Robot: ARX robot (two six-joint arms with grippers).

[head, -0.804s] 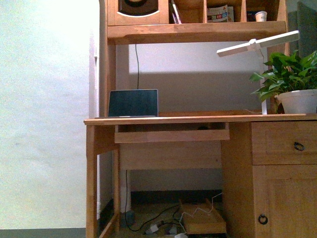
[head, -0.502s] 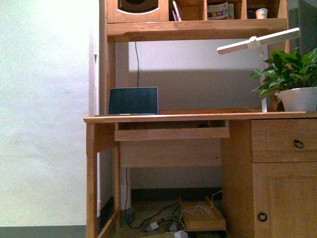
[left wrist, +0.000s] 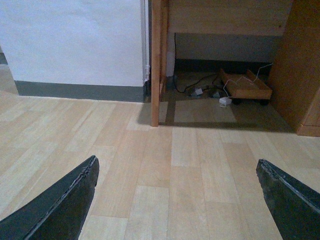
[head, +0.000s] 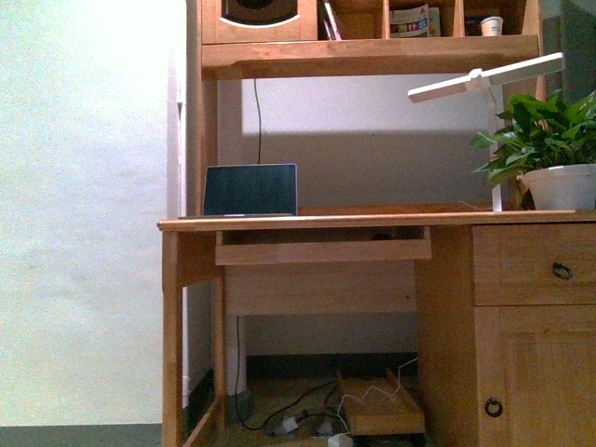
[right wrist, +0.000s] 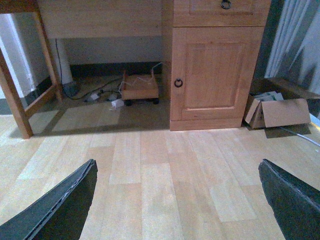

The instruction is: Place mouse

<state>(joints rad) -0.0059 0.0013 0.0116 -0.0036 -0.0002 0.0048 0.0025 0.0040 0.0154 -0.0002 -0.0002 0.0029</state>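
A small dark domed shape [head: 381, 237] sits on the desk's pull-out tray [head: 322, 250] in the front view. It is too small to tell whether it is the mouse. No mouse shows in either wrist view. My left gripper [left wrist: 176, 163] is open and empty, low over the wooden floor in front of the desk's left leg [left wrist: 158, 65]. My right gripper [right wrist: 177, 163] is open and empty over the floor in front of the desk's cabinet door [right wrist: 214, 70]. Neither arm shows in the front view.
The wooden desk [head: 372, 221] carries an open laptop [head: 250, 191], a white lamp [head: 484, 78] and a potted plant [head: 549, 154]. Cables and a wheeled wooden board [left wrist: 246, 86] lie under it. A cardboard box [right wrist: 277, 112] lies on the floor right of the cabinet.
The desk sits slightly higher in the front view than 0.8 s ago. Nothing has moved since 0.5 s ago.
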